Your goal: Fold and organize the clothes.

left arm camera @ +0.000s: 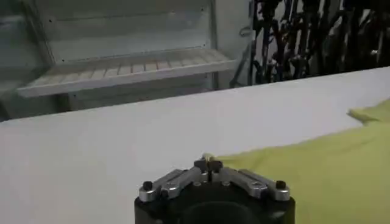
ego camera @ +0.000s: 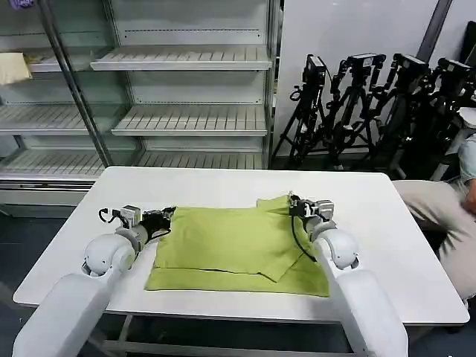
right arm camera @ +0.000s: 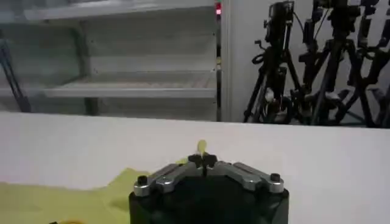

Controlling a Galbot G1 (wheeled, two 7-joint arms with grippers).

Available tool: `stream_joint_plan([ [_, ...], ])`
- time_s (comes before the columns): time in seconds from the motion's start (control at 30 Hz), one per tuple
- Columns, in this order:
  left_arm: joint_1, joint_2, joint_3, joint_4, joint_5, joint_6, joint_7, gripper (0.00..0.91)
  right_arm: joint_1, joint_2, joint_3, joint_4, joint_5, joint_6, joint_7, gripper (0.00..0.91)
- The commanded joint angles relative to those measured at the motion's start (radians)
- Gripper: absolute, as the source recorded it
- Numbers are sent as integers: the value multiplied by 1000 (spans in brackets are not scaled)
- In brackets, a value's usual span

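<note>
The lime yellow-green T-shirt [ego camera: 234, 249] lies partly folded on the white table [ego camera: 372, 223], one side laid over in a diagonal flap. My left gripper [ego camera: 168, 216] sits at the shirt's far left corner, shut on a pinch of the fabric edge [left arm camera: 207, 159]. My right gripper [ego camera: 293, 203] is at the far right corner, raised slightly, shut on a small tip of yellow cloth [right arm camera: 201, 146]. From the left wrist the shirt [left arm camera: 329, 176] spreads away across the table.
Empty white shelving [ego camera: 186, 111] stands behind the table. Black camera tripods [ego camera: 372, 104] crowd the back right. A person in beige [ego camera: 439, 208] sits at the right edge. Bare tabletop [ego camera: 223, 182] lies beyond the shirt.
</note>
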Motion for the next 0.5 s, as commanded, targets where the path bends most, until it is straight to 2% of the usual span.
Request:
stream_joint_plan([
  [0.03, 179, 20, -102, -175, -14, -9, -1, 20, -146, -40, 21, 197, 11, 6, 1, 0],
  [0.2, 252, 13, -142, -195, -5, -29, 2, 10, -226, -55, 60, 260, 17, 9, -2, 0],
  [0.5, 286, 27, -187, -210, -7, -34, 6, 20, -355, -65, 123, 376, 44, -1, 1, 0],
])
